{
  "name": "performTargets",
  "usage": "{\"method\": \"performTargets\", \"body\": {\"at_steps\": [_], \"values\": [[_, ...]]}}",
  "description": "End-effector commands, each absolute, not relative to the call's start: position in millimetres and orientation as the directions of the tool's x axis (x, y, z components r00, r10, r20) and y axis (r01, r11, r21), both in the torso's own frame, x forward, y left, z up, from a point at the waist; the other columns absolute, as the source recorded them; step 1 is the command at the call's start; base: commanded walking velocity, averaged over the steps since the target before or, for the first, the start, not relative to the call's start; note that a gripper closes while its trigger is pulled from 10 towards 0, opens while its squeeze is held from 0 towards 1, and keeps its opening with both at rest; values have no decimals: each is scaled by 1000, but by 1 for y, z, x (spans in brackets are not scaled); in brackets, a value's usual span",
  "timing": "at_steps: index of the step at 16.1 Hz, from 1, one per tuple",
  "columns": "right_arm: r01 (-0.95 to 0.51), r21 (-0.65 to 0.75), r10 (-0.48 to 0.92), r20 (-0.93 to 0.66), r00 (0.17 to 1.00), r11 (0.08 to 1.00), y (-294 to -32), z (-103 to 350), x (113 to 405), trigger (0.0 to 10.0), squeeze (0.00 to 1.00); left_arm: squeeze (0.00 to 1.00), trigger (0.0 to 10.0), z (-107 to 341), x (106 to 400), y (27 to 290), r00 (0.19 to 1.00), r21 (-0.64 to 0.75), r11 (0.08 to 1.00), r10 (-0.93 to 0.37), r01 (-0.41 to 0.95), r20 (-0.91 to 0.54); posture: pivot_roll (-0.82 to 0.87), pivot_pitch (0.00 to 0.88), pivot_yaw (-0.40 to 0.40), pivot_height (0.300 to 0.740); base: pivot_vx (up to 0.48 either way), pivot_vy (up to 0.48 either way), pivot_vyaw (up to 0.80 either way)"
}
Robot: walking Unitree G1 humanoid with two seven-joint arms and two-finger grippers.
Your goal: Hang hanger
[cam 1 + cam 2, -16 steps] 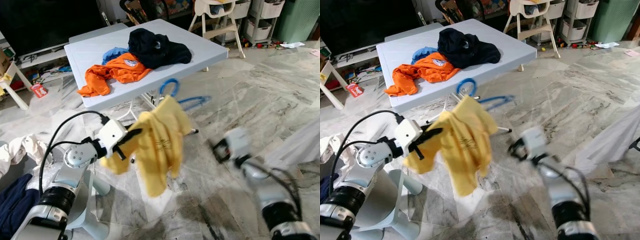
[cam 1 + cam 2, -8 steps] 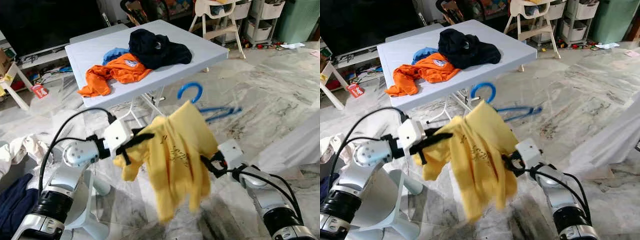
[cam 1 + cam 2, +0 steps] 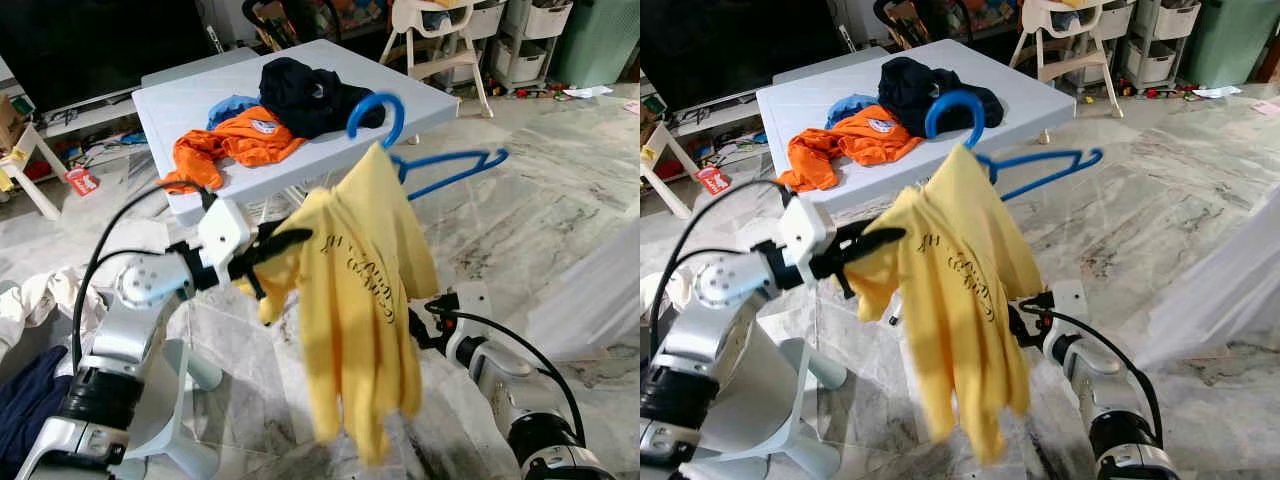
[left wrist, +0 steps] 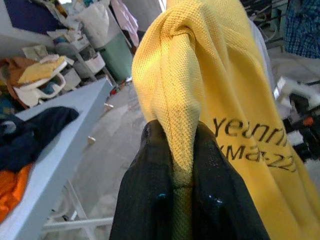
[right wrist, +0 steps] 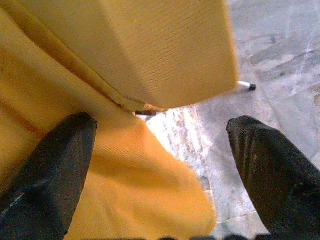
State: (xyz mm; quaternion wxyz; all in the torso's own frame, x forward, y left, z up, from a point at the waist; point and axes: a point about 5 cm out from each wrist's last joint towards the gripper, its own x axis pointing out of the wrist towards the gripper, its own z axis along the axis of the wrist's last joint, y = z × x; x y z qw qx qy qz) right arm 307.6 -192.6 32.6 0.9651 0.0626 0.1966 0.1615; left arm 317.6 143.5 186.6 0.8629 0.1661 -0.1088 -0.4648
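marble floor beneath blue hanger (image 3: 425, 165) draped with yellow shirt (image 3: 365, 300).

The shirt (image 3: 360, 300) is yellow with dark lettering across its front; the hanger (image 3: 440, 170) it hangs from is bright blue; the left gripper (image 4: 182, 195) has black fingers, as does the right gripper (image 5: 160, 165), and both arms are silver with black cables. The table (image 3: 190, 100) is pale blue-grey, bearing an orange garment (image 3: 235, 145), a blue garment (image 3: 228, 105) and a dark navy garment (image 3: 310, 95); the floor (image 3: 540, 190) is grey-veined marble.
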Motion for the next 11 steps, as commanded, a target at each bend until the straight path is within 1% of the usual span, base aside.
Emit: {"method": "performTargets", "body": {"at_steps": [1, 4, 5, 7, 8, 9, 11], "values": [[-283, 234, 352, -347, 869, 930, -188, 34, 311, 10000, 1000, 0, 0, 208, 320, 150, 562, 410, 550, -820, 728, 103, -102, 12, 110, 740, 0, 0, 0], [-292, 289, 382, -339, 860, 912, -186, 32, 309, 10000, 1000, 0, 0, 211, 322, 149, 567, 405, 561, -815, 722, 119, -104, 12, 112, 740, 0, 0, 0], [-281, 360, 396, -301, 867, 889, -183, 35, 311, 10000, 1000, 0, 0, 209, 323, 148, 568, 404, 562, -814, 722, 117, -106, 12, 112, 740, 0, 0, 0], [-308, 440, 438, -233, 868, 844, -177, 41, 313, 10000, 1000, 0, 0, 205, 323, 146, 570, 388, 565, -814, 728, 114, -106, 12, 112, 740, 0, 0, 0], [-382, 488, 520, -181, 835, 784, -168, 45, 311, 10000, 1000, 0, 0, 197, 323, 145, 577, 356, 573, -809, 738, 107, -110, 12, 110, 740, 0, 0, 0], [-410, 486, 547, -179, 818, 772, -165, 45, 309, 10000, 1000, 0, 0, 195, 322, 143, 574, 350, 570, -812, 743, 103, -112, 13, 108, 740, 0, 0, 0], [-435, 477, 570, -183, 801, 764, -160, 45, 309, 10000, 1000, 0, 0, 196, 319, 138, 536, 316, 542, -837, 779, 112, -111, 15, 104, 740, 0, 0, 0]]}}
